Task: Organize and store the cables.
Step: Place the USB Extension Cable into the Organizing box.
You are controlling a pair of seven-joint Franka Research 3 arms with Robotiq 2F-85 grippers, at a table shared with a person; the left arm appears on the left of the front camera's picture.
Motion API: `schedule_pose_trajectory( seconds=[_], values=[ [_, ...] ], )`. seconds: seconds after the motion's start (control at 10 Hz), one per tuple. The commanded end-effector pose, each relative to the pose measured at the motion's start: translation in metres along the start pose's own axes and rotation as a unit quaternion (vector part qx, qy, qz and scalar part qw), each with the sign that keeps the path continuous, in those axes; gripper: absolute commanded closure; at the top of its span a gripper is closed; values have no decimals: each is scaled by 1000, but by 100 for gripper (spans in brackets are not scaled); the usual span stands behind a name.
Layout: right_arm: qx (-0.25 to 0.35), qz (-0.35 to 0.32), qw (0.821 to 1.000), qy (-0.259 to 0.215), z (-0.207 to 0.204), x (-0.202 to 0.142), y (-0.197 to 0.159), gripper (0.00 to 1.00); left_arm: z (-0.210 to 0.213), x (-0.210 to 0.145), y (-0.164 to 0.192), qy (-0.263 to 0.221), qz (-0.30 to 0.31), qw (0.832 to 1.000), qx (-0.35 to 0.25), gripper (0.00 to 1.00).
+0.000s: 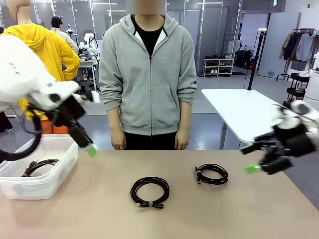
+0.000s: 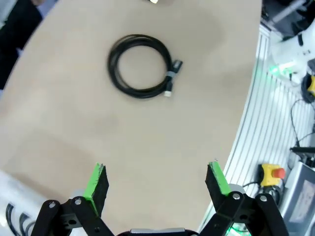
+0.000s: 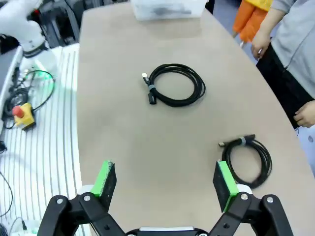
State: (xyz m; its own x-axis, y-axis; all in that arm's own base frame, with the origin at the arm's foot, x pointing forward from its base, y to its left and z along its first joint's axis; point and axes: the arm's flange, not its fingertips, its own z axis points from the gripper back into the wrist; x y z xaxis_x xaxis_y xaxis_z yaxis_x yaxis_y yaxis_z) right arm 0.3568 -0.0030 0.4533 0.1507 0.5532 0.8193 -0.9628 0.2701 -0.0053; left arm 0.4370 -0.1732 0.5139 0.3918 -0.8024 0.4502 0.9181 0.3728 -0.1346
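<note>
Two coiled black cables lie on the tan table. One, bound by a small tie [image 1: 149, 191] [image 2: 142, 66] [image 3: 174, 84], is at the middle front. The other [image 1: 212, 174] [image 3: 248, 157] lies to its right. A third cable [image 1: 40, 166] rests inside the clear plastic bin [image 1: 30, 188] [image 3: 167, 9] at the left. My left gripper [image 1: 88, 147] [image 2: 157, 184] hangs open and empty beside the bin's right rim, above the table. My right gripper [image 1: 250, 159] [image 3: 165, 182] is open and empty, hovering over the table's right edge, just right of the second coil.
A person in a grey hoodie [image 1: 149, 74] stands at the far side, hands [image 3: 261, 44] hanging at the table edge. A white table [image 1: 244, 109] stands behind on the right. Bare tabletop lies between the coils and the bin.
</note>
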Motion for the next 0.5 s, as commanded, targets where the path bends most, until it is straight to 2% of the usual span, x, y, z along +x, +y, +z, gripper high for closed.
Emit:
schedule_pose_trajectory(
  seconds=[0.0, 0.2, 0.3, 0.4],
  values=[
    [13, 36, 999, -29, 45, -38, -17, 0, -35, 42, -3, 18, 3, 1000, -8, 0],
    [-19, 41, 995, -88, 96, -83, -15, 0, -78, 74, -22, 62, 1, 998, 6, 0],
    [-37, 34, 993, -103, 113, -98, -14, 0, -100, 83, -27, 78, -11, 997, 15, 0],
    [-55, 31, 992, -108, 120, -106, -13, 0, -117, 90, -29, 76, -20, 997, 29, 0]
  ],
)
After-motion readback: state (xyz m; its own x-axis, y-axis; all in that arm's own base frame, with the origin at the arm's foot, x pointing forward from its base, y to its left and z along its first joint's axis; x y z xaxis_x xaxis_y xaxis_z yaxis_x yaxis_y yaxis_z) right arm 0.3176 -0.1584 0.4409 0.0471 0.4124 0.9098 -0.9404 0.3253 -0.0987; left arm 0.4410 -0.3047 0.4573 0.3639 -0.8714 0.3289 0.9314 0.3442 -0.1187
